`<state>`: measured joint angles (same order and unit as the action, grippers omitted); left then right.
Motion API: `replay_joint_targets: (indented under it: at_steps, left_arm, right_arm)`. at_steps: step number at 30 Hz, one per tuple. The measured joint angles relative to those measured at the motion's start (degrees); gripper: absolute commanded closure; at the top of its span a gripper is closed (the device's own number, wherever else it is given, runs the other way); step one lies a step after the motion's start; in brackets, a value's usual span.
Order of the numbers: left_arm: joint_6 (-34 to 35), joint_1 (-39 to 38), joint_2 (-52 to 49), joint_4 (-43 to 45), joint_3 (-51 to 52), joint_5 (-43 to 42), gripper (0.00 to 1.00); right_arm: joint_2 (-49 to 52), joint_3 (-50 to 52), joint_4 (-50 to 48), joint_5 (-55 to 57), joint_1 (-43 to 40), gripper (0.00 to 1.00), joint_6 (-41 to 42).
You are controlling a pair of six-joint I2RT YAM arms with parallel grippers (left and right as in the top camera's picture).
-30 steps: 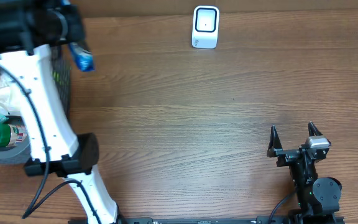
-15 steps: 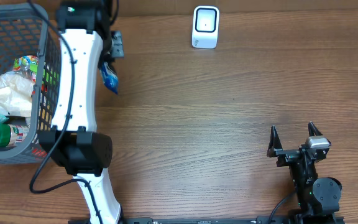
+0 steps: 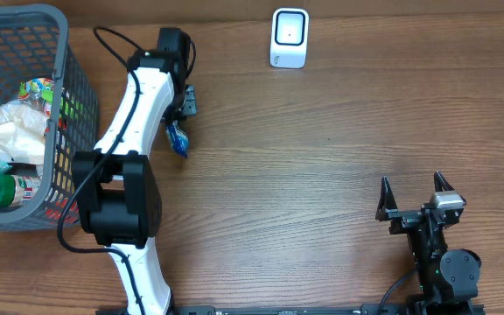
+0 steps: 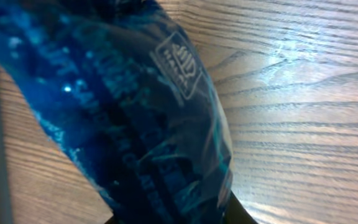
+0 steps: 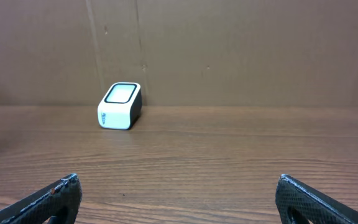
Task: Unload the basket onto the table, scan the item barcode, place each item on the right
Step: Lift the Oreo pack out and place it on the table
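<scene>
Overhead view: left end effector [image 3: 184, 109] at the blue packet [image 3: 178, 138], far left on the counter [image 3: 322, 175]; grip cannot be told; right end effector [image 3: 410, 184] apart. Packet's barcode should squarely face the scanner [image 3: 289, 38].

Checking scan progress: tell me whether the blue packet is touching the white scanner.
Apart. The overhead view shows the blue packet well to the left of the white scanner, with the table visible between them.
</scene>
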<state>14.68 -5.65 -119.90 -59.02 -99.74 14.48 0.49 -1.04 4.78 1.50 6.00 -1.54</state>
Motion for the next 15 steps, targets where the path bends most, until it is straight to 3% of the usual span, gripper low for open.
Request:
replay_joint_targets:
  at_steps: [6, 10, 15]
  left_arm:
    - [-0.2, 0.0, 0.0, 1.5, 1.0, 0.3, 0.52]
    - [-0.2, 0.0, 0.0, 0.2, 0.9, 0.3, 0.52]
    - [-0.2, 0.0, 0.0, -8.0, -5.9, -0.2, 0.55]
  right_arm:
    - [0.0, 0.0, 0.0, 0.0, 0.0, 0.00, 0.0]
    - [0.0, 0.0, 0.0, 0.0, 0.0, 0.00, 0.0]
    - [0.0, 0.0, 0.0, 0.0, 0.0, 0.00, 0.0]
